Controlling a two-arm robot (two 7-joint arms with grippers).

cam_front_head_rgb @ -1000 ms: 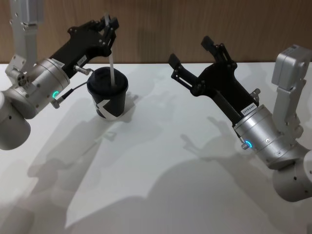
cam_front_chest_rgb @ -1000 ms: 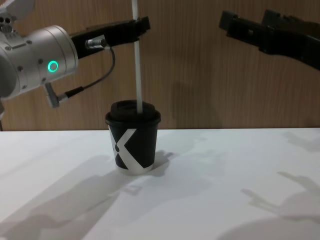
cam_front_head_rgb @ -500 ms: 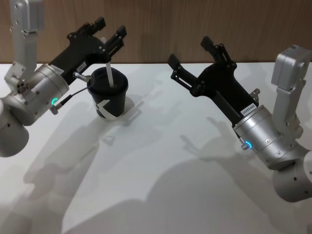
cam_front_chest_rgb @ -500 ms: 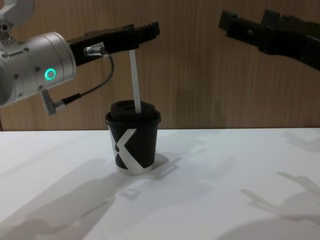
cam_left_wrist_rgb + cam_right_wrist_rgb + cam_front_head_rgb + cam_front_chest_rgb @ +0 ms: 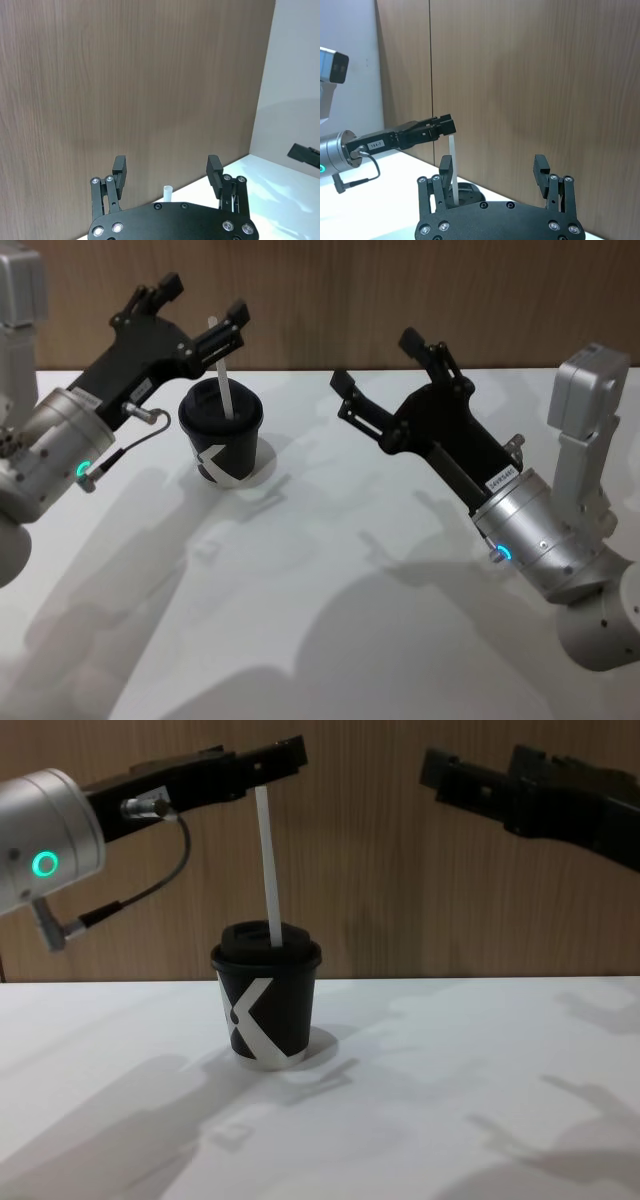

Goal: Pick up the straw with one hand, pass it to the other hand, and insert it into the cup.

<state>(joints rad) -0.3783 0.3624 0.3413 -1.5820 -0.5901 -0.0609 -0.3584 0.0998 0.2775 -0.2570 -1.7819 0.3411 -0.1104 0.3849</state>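
On the white table (image 5: 330, 570), seen from the head camera, stands the cup (image 5: 222, 433), black paper with a white angular mark and a black plastic lid. The straw (image 5: 222, 370), thin, straight and white, rises from the lid, its lower end inside. The left gripper (image 5: 205, 312) hangs above it with fingers spread, the straw's top between them untouched. The right gripper (image 5: 378, 367), blocky and black on a silver wrist (a small white label there is too small to read), hovers well to the right, fingers apart.

From the chest camera, the straw (image 5: 268, 865) leans slightly in the cup (image 5: 265, 1005), which shows a white base rim; a wood-grain wall (image 5: 380, 870) stands behind.

Left wrist view: spread fingers (image 5: 119, 170) with the straw's open tip (image 5: 167, 190) between them.

Right wrist view: spread fingers (image 5: 540, 170); a label on the far gripper (image 5: 427, 131) reads "184-7"
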